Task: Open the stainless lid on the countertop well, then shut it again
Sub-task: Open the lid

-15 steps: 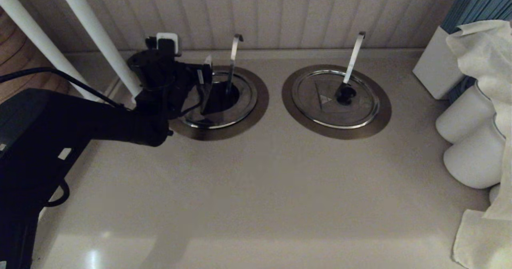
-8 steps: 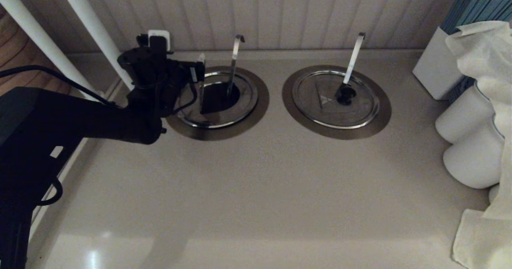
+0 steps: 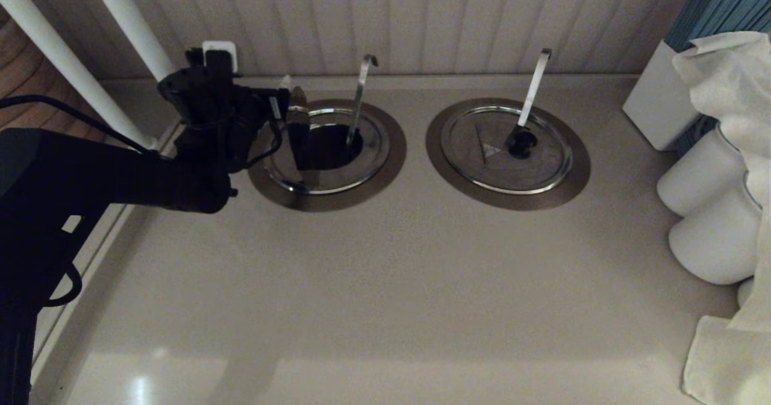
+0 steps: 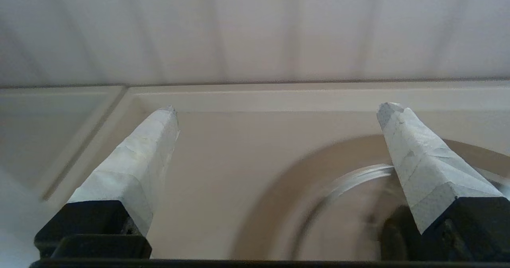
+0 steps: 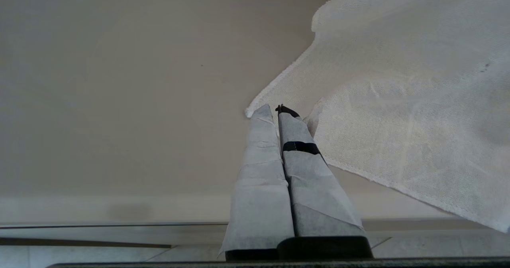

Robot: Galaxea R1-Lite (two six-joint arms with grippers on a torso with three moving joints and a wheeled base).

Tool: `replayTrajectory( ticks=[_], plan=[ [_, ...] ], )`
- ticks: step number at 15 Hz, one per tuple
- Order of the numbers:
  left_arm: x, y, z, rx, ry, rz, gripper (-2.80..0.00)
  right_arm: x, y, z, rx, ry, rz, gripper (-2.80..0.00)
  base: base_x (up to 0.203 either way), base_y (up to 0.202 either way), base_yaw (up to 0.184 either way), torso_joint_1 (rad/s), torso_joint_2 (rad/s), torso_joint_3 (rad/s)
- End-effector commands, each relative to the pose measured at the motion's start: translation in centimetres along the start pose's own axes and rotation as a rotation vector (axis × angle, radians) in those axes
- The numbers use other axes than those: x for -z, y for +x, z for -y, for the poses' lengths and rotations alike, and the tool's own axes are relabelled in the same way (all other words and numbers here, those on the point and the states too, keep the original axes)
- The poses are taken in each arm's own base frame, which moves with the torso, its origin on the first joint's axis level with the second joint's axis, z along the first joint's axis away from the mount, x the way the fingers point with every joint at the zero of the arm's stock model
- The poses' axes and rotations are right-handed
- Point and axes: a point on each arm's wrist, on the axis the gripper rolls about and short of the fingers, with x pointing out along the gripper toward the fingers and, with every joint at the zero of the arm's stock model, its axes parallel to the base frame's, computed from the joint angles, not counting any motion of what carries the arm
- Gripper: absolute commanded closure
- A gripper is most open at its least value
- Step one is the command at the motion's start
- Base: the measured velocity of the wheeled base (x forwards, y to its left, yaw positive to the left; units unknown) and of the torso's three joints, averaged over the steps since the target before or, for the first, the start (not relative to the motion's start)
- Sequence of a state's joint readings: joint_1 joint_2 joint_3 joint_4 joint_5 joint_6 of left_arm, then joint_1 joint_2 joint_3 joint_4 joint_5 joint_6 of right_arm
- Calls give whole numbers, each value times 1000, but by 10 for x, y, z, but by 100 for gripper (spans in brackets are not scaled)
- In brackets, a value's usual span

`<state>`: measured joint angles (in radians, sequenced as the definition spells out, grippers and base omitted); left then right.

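The countertop well (image 3: 385, 165) is the left of two steel-ringed holes, with a slim hook-tipped handle (image 3: 359, 100) rising from it. The stainless lid (image 3: 298, 119) is tipped up steeply at the well's left side, and a dark opening (image 3: 331, 146) shows beside it. My left gripper (image 3: 290, 89) is open just left of the lid's raised edge; whether a finger touches it I cannot tell. In the left wrist view my left gripper (image 4: 279, 107) is wide open with nothing between its fingers; the blurred flange (image 4: 271, 188) and black knob (image 4: 392, 236) sit by one finger. My right gripper (image 5: 275, 110) is shut and parked beside a white cloth (image 5: 398, 100).
The twin well (image 3: 575, 176) at centre right keeps its lid (image 3: 482, 164) flat, with a similar slim steel handle (image 3: 533, 85). White jars (image 3: 699, 182), a cloth (image 3: 723, 357) and a white box (image 3: 656, 103) line the right side. White poles (image 3: 120, 25) and the wall stand behind my left arm.
My left arm has drawn back to the left and toward the wall. The lid has risen from a tilt to nearly upright, and the hook-tipped handle has shifted slightly right.
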<state>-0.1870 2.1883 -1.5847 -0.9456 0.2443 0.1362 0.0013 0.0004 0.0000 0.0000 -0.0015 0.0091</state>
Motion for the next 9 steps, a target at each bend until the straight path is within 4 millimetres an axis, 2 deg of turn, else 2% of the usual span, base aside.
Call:
replayTrajectory(
  ticks=[1,5,9],
  plan=[
    [-2,0,0,2,-2,9,-280,0,0,0,0,0,0,0,0,0,0,0,0,0],
    [-5,1,-8,-7,-8,18,-280,0,0,0,0,0,0,0,0,0,0,0,0,0],
    [-7,7,-31,-39,2,29,-280,0,0,0,0,0,0,0,0,0,0,0,0,0]
  ],
)
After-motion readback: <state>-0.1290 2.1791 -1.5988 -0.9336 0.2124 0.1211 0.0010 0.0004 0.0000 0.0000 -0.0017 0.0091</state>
